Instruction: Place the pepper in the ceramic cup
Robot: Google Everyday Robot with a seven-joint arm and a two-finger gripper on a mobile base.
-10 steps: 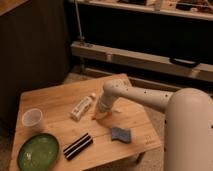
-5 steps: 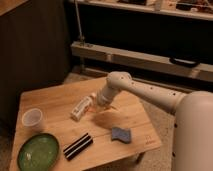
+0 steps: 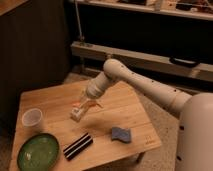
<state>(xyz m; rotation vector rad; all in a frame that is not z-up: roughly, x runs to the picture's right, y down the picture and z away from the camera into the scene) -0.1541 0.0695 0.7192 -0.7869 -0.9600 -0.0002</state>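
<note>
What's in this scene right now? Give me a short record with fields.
surface: light wooden table
cup: small pale handleless ceramic cup, left side, upright
arm: gripper over the table's middle
pepper: small orange-red tapered pepper, at the gripper, not in the cup
bottle: white tube-shaped bottle, just below the gripper
front: round green plate, black striped flat object, blue-grey sponge

Lab or workshop: metal rails (image 3: 150, 56), wooden table (image 3: 50, 97); claw (image 3: 83, 103) above table.

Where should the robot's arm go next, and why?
Probably swing left toward the ceramic cup. The end effector is over the middle of the table with the pepper right at it, and the cup stands apart near the left edge.
</note>
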